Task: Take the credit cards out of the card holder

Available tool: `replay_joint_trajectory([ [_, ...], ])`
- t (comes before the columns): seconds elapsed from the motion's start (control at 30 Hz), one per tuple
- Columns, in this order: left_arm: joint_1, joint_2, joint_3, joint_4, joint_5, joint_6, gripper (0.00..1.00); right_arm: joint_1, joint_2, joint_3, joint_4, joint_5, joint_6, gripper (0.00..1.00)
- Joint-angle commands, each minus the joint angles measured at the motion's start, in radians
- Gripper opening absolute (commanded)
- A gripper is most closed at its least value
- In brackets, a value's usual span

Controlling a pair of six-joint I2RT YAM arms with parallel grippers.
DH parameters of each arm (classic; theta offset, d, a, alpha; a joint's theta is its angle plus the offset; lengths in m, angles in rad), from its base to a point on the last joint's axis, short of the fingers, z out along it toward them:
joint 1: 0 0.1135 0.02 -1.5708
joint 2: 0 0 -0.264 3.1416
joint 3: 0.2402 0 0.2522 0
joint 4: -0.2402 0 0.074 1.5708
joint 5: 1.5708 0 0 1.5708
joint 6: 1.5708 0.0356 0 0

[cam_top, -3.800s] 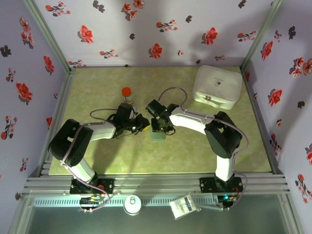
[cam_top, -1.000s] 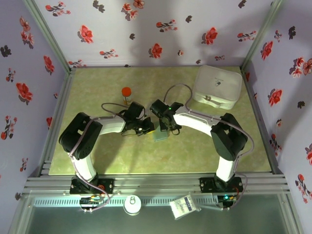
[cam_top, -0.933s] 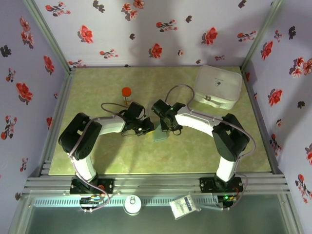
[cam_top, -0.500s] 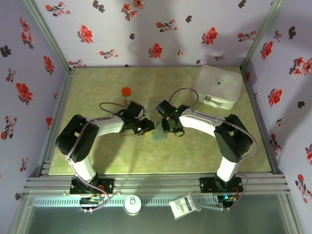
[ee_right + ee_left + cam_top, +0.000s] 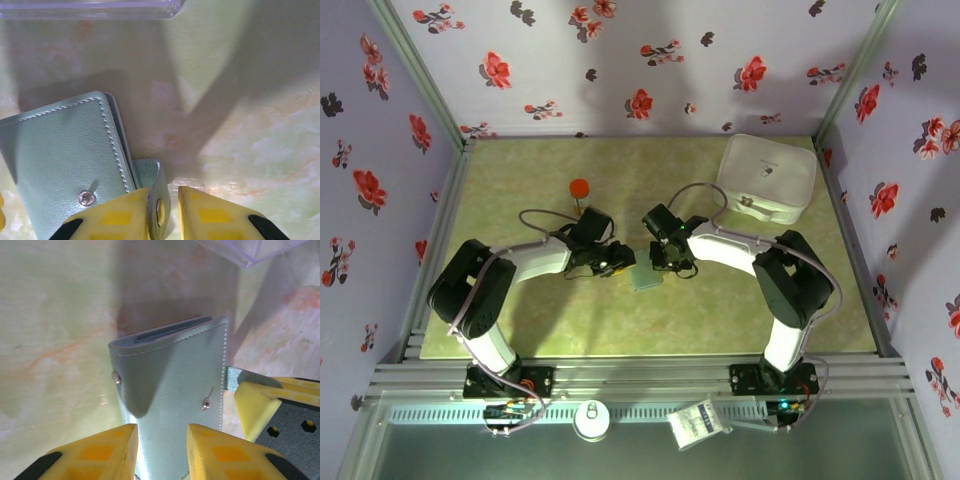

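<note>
Two hands and one holder on a green marbled bench [image 5: 700, 320].

1. Flat, pale grey-green, stitched folding card holder [image 5: 170, 385]: it lies folded shut on the bench between my two hands, near the edge of a clear plastic box [image 5: 90, 7].

2. Short grey-green snap tab [image 5: 159, 200] with a metal stud: it stands upright at the holder's side, unfastened from the stud on the cover.

3. My left hand [image 5: 161, 452]: the yellow fingers are slightly spread over the holder's near end. The holder is wider than their gap, so I judge them to be steadying it, not pinching it.

4. My right hand [image 5: 164, 212]: the fingers are a little apart on either side of the tab. The tab touches one finger and a sliver of shadow shows at the other. I cannot tell whether it is pinched. I judge the hand is placed to peel the cover open.

5. Credit cards: judged to be inside the holder. A dark strip between the panels may be their edges, but I cannot tell.
</note>
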Motion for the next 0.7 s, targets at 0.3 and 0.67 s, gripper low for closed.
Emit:
replay_joint_trajectory([
  [0.3,-0.001,0.053,-0.040,0.088,0.040,-0.059,0.31,-0.016,0.057,-0.018,0.049,-0.034,-0.021,0.17],
  [0.67,0.028,0.094,0.030,0.070,0.053,-0.036,0.29,-0.019,0.025,-0.028,0.056,-0.010,-0.010,0.05],
])
